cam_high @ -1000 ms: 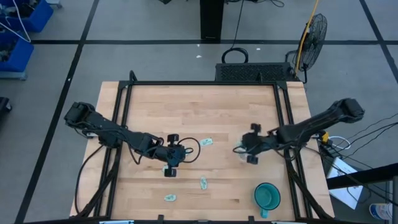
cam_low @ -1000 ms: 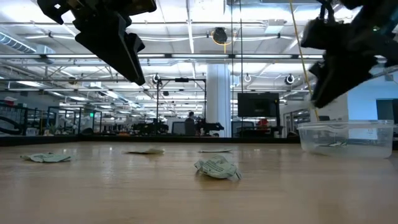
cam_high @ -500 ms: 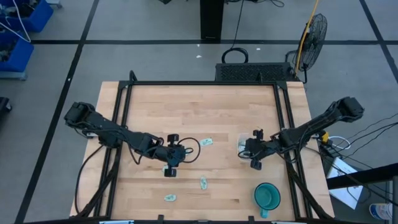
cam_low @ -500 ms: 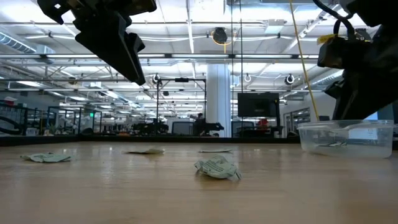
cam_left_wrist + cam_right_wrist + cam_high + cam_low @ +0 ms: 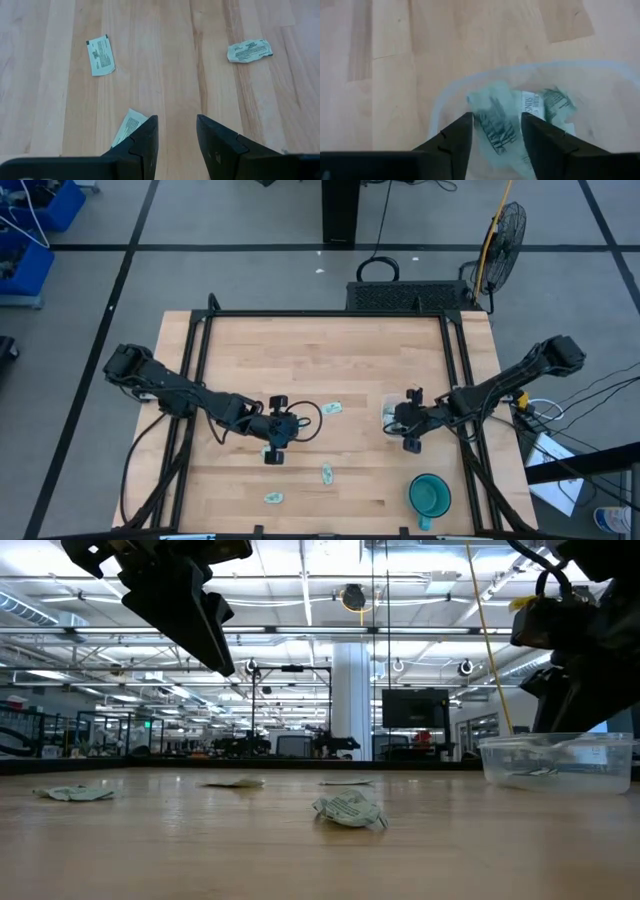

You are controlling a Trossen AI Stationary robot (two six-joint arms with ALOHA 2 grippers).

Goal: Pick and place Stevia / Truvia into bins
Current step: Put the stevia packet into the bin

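Several pale green and white Stevia packets lie flat on the wooden table: two in the left wrist view (image 5: 100, 55) (image 5: 249, 50), and a third (image 5: 128, 127) beside my left finger. My left gripper (image 5: 176, 119) (image 5: 275, 430) hangs open well above the table, left of centre. The clear plastic bin (image 5: 440, 100) (image 5: 555, 755) stands on the table's right half with packets (image 5: 555, 105) inside. My right gripper (image 5: 496, 117) (image 5: 402, 423) reaches down into the bin's opening, letting go of a crumpled packet. My right gripper opens its two fingers around a crumpled Stevia packet (image 5: 492, 122), coming from above and pointing down into the bin. The packet fills the gap between the fingertips and sticks out past them, above the bin's floor.
A round teal cup (image 5: 430, 495) stands near the table's near right corner. Loose packets lie at the table's middle (image 5: 332, 408) and toward the near edge (image 5: 327, 473) (image 5: 273, 498). A black frame runs along the table's edges.
My right gripper has come down onto the bin and shifted slightly toward the table's near edge. The left arm has kept still.
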